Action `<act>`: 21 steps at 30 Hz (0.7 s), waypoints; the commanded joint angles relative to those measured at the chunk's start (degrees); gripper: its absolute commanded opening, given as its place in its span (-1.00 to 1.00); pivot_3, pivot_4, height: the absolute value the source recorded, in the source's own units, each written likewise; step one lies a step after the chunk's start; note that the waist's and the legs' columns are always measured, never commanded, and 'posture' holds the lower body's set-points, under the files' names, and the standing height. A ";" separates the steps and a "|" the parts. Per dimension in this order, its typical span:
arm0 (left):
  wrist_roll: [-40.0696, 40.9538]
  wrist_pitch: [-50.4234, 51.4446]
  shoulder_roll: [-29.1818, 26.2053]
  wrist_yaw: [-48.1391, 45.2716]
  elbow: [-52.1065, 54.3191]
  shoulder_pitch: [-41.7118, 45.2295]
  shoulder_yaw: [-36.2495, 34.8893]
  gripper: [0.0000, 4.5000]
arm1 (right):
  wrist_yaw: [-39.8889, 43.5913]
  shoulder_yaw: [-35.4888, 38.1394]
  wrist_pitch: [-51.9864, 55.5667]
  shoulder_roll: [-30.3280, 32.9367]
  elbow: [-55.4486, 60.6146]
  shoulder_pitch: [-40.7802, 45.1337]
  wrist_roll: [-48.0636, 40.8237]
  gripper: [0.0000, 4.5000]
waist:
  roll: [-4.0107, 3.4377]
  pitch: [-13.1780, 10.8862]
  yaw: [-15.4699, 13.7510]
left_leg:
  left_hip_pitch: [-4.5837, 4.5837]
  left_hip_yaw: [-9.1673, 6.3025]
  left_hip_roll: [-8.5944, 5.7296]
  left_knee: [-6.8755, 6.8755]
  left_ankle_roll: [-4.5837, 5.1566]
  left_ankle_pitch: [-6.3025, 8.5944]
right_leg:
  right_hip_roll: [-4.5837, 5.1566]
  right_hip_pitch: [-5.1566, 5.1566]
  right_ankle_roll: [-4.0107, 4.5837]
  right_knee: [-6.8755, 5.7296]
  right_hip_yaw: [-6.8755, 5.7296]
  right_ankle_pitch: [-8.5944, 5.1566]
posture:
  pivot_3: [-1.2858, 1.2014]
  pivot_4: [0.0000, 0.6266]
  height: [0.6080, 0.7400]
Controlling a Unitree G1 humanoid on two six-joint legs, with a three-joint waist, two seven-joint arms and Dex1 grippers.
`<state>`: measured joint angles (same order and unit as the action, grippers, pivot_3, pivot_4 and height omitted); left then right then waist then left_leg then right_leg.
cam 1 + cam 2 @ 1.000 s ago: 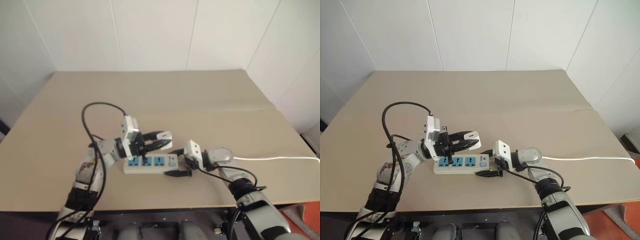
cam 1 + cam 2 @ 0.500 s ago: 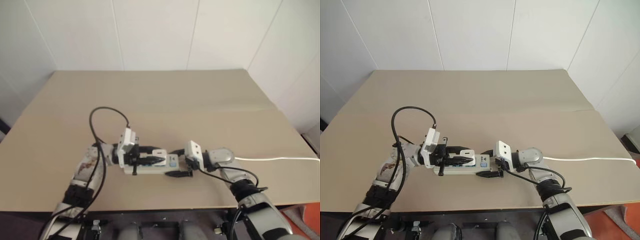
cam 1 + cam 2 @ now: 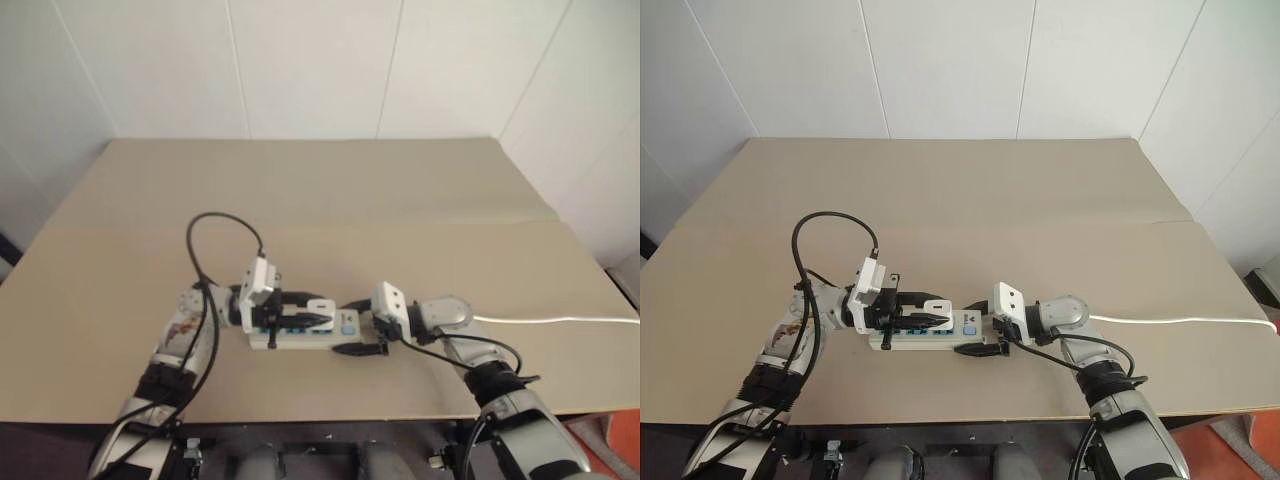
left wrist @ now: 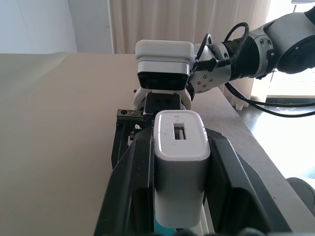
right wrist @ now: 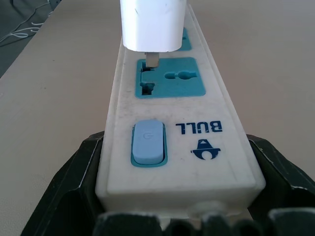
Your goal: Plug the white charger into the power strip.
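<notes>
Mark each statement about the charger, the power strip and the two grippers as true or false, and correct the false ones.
1. The left gripper is shut on the white charger. True.
2. The charger is fully seated in a socket. False: a metal prong shows between it and the power strip.
3. The right gripper holds the strip at its button end. True.
4. The strip's sockets have red faces. False: they are blue.
5. The strip's cord runs off toward the robot's left. False: it runs to the right.
</notes>
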<state>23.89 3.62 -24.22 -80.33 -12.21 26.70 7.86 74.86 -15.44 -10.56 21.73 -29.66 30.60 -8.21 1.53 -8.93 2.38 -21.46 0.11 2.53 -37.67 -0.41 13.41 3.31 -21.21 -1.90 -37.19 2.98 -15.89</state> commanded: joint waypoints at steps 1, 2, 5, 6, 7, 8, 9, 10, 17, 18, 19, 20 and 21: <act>0.01 -0.92 0.28 -0.62 0.19 1.37 -0.01 -0.55 | 0.27 -2.45 1.97 1.42 -1.90 -1.92 3.42 0.52 | 0.00 0.00 0.00 | -0.01 0.00 0.00 0.00 0.01 0.01 | 0.00 0.00 0.00 0.01 0.00 0.00 | 0.03 -0.52 1.00; -0.09 -0.94 0.34 -0.81 0.10 1.46 0.09 -0.55 | 0.25 -2.46 2.01 1.38 -1.90 -1.92 3.42 0.52 | 0.00 0.00 0.00 | -0.01 0.00 0.00 0.00 0.01 0.01 | 0.00 0.00 0.00 0.01 -0.01 0.00 | 0.03 -0.52 1.00; -0.53 -1.23 0.62 -1.37 -0.57 1.87 0.51 -0.55 | 0.18 -2.45 2.10 1.32 -1.93 -1.88 3.44 0.52 | 0.00 0.00 0.00 | -0.01 0.00 0.01 0.00 0.01 0.01 | 0.00 0.00 0.00 0.02 -0.01 0.00 | 0.03 -0.52 1.00; -0.70 -1.48 0.76 -1.48 -0.90 2.05 0.57 -0.55 | 0.17 -2.45 2.16 1.29 -1.91 -1.87 3.42 0.52 | 0.00 0.00 0.00 | -0.01 0.00 0.00 0.00 0.01 0.01 | 0.00 0.00 0.00 0.02 -0.01 0.00 | 0.03 -0.52 1.00; -0.84 -1.62 0.93 -1.51 -1.22 2.26 0.59 -0.55 | 0.15 -2.44 2.18 1.27 -1.92 -1.85 3.42 0.52 | 0.00 0.00 -0.01 | -0.01 0.00 0.00 0.00 0.01 0.01 | 0.00 0.00 0.00 0.02 -0.02 0.00 | 0.03 -0.52 1.00; -0.99 -1.71 1.15 -1.53 -1.55 2.50 0.59 -0.55 | 0.10 -2.40 2.24 1.26 -1.94 -1.83 3.41 0.52 | 0.00 0.00 -0.01 | -0.02 0.00 0.00 0.00 0.01 0.01 | 0.00 0.00 0.00 0.03 -0.02 0.00 | 0.03 -0.52 1.00; -1.14 -1.79 1.32 -1.56 -1.78 2.66 0.59 -0.55 | 0.07 -2.38 2.28 1.26 -1.94 -1.83 3.40 0.52 | 0.00 0.00 -0.01 | -0.02 0.00 0.00 0.00 0.01 0.02 | 0.00 0.00 0.00 0.04 -0.02 0.00 | 0.03 -0.52 1.00; -1.29 -1.91 1.53 -1.56 -2.03 2.80 0.64 -0.55 | 0.03 -2.35 2.29 1.27 -1.91 -1.85 3.41 0.52 | 0.00 0.00 -0.01 | -0.03 -0.01 0.01 0.00 0.01 0.02 | 0.00 0.00 0.00 0.05 -0.03 0.00 | 0.03 -0.52 1.00; -1.83 -2.79 2.34 -1.73 -2.87 3.13 1.13 -0.55 | -0.25 -2.16 2.58 1.41 -1.50 -2.05 3.31 0.52 | 0.00 0.00 0.01 | -0.07 -0.01 0.00 0.02 0.02 0.02 | 0.00 -0.02 0.00 0.08 -0.04 0.00 | 0.03 -0.52 1.00; -1.91 -2.97 2.40 -1.73 -3.33 3.44 1.07 -0.55 | -0.24 -2.12 2.59 1.42 -1.58 -1.95 3.29 0.52 | 0.00 0.00 0.00 | -0.07 -0.01 0.00 0.02 0.02 0.02 | 0.00 -0.02 0.00 0.08 -0.04 0.00 | 0.03 -0.52 1.00; -1.96 -3.11 2.42 -1.76 -3.68 3.67 1.04 -0.55 | -0.26 -2.09 2.61 1.42 -1.65 -1.89 3.29 0.52 | 0.00 0.00 -0.01 | -0.07 -0.02 0.01 0.02 0.02 0.02 | 0.00 -0.02 0.00 0.08 -0.04 0.00 | 0.03 -0.52 1.00; -2.03 -3.31 2.44 -1.80 -3.96 3.83 1.02 -0.55 | -0.28 -2.07 2.63 1.43 -1.65 -1.88 3.29 0.52 | 0.00 0.00 0.00 | -0.07 -0.02 0.01 0.02 0.02 0.02 | 0.00 -0.02 0.00 0.08 -0.05 0.00 | 0.03 -0.52 1.00; -2.10 -3.41 2.47 -1.82 -4.18 3.94 1.01 -0.55 | -0.28 -2.05 2.62 1.48 -1.66 -1.90 3.31 0.52 | 0.00 0.00 -0.01 | -0.07 -0.02 0.00 0.02 0.02 0.02 | 0.00 -0.02 0.00 0.08 -0.05 0.00 | 0.03 -0.52 1.00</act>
<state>21.64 1.32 -22.00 -81.88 -16.70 29.41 9.15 74.74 -15.39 -9.74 21.73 -29.19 30.52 -8.21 1.53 -8.93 2.37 -21.54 0.09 2.53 -37.65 -0.39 13.43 3.31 -21.23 -1.90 -37.11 2.92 -15.89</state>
